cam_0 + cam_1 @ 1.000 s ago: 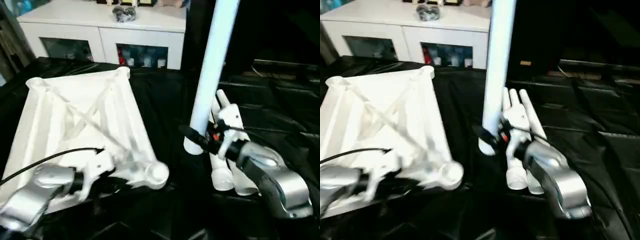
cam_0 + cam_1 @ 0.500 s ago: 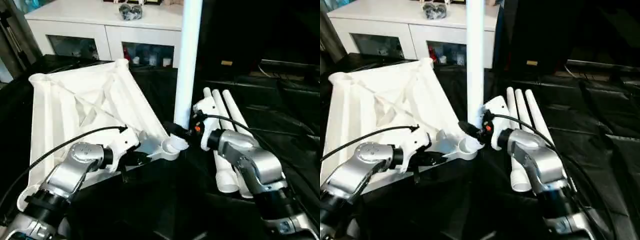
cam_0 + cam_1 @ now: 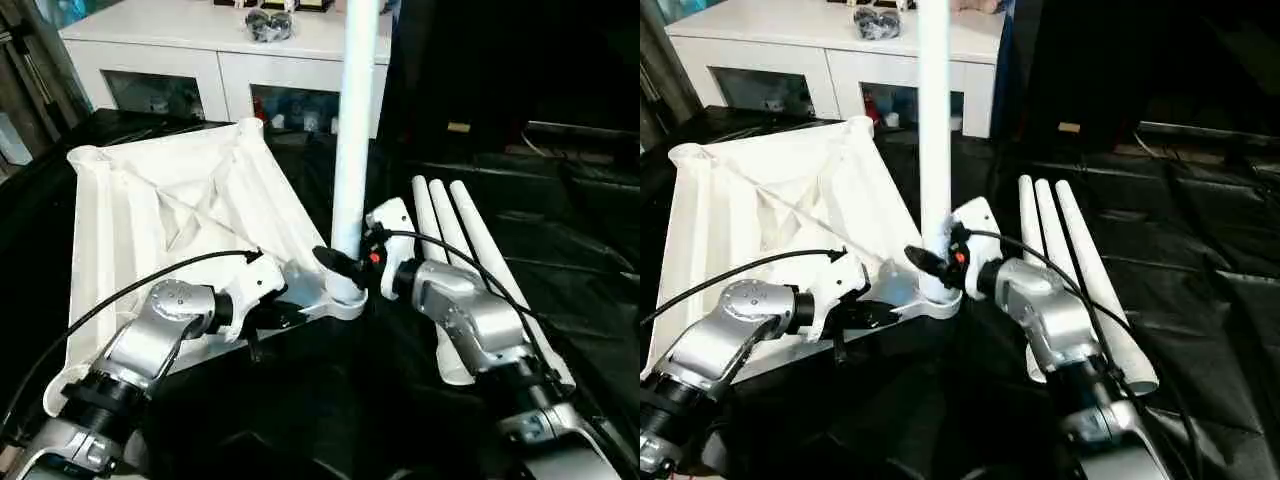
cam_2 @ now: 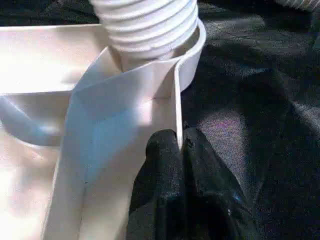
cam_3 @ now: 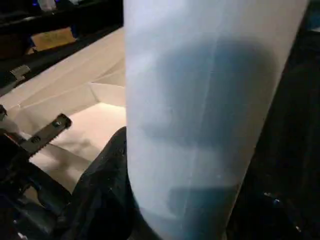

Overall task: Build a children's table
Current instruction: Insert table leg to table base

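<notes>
The white tabletop (image 3: 170,220) lies underside up on black cloth. My left gripper (image 3: 268,318) is shut on the tabletop's thin rim wall (image 4: 176,107) beside the near corner socket (image 3: 345,300). My right gripper (image 3: 340,268) is shut on a white tube leg (image 3: 355,130) held upright, its threaded end (image 4: 147,25) sitting in that socket. One black finger (image 5: 100,195) presses against the leg (image 5: 210,110) in the right wrist view. Three more legs (image 3: 460,260) lie side by side to the right.
A white cabinet with glass doors (image 3: 220,60) stands behind the table, small objects on top. Black cloth (image 3: 560,220) covers the work surface. A black cable (image 3: 130,300) runs along my left forearm and another cable (image 3: 480,280) over my right.
The upright leg moved left and down from beside the tabletop onto the near corner socket, its end now inside. The camera has also shifted.
</notes>
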Tool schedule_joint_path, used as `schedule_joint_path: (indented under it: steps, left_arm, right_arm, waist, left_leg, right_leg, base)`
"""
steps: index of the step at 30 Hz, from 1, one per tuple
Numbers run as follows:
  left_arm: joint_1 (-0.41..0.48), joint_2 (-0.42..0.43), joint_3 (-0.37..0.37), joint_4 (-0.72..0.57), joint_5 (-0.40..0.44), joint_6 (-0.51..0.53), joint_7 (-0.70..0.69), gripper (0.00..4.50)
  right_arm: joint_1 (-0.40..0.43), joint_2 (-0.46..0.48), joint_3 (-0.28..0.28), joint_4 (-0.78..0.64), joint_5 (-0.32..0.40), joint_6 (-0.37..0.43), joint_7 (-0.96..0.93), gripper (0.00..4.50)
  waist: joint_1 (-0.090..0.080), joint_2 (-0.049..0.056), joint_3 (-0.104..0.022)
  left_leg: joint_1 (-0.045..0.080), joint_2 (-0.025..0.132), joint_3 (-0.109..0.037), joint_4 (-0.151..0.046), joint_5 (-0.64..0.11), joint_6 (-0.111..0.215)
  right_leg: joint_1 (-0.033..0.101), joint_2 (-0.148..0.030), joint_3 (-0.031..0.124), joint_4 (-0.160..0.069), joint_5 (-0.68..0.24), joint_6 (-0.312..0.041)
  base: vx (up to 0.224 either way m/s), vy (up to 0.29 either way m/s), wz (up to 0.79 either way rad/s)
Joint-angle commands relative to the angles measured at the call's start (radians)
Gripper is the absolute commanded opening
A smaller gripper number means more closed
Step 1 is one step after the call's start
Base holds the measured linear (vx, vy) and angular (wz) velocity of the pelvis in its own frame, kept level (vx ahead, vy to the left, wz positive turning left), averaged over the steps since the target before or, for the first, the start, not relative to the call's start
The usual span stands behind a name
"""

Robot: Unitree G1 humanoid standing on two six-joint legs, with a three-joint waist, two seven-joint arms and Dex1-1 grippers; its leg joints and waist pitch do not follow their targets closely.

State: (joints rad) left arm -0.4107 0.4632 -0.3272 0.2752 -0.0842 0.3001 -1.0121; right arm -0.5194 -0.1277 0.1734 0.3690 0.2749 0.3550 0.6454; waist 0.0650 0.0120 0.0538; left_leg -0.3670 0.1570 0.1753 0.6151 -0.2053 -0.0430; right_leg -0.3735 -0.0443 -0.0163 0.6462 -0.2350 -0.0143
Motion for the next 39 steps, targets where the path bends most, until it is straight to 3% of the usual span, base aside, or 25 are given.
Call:
schedule_joint_path:
  steps: [1, 8, 19, 39]
  left_arm:
    - [-0.002, -0.017, -0.027, 0.019, -0.008, -0.012, -0.022, 0.00]
    - [-0.001, -0.016, -0.014, 0.025, 0.001, -0.015, -0.026, 0.00]
    - [-0.013, -0.015, -0.014, 0.041, 0.008, -0.020, -0.042, 0.00]
    - [-0.028, -0.028, -0.016, 0.061, 0.019, -0.016, -0.054, 0.00]
  right_arm:
    - [-0.006, 0.001, 0.008, 0.054, -0.014, -0.010, 0.004, 1.90]
    - [0.002, 0.002, -0.013, 0.119, -0.029, -0.070, 0.018, 1.90]
    - [0.017, -0.047, -0.020, 0.048, -0.020, -0.056, 0.064, 1.90]
    - [0.033, -0.066, -0.004, -0.025, -0.026, -0.004, 0.090, 1.90]
  waist:
    - [-0.002, -0.003, -0.050]
    - [-0.001, -0.001, -0.049]
    - [0.009, 0.006, -0.051]
    - [0.016, 0.001, -0.048]
  left_leg:
    - [0.015, 0.071, -0.029, -0.088, -0.206, -0.020]
    - [0.013, 0.073, -0.031, -0.092, -0.211, -0.019]
    - [0.015, 0.073, -0.030, -0.094, -0.211, -0.019]
    - [0.015, 0.075, -0.029, -0.099, -0.211, -0.022]
  right_leg:
    - [0.018, -0.102, 0.051, -0.095, -0.220, -0.199]
    - [0.018, -0.102, 0.051, -0.096, -0.229, -0.196]
    - [0.019, -0.101, 0.052, -0.098, -0.221, -0.193]
    - [0.017, -0.102, 0.054, -0.106, -0.242, -0.185]
  base:
    - [0.000, 0.000, 0.00]
    - [0.000, 0.000, 0.00]
    - [0.000, 0.000, 0.00]
    - [0.000, 0.000, 0.00]
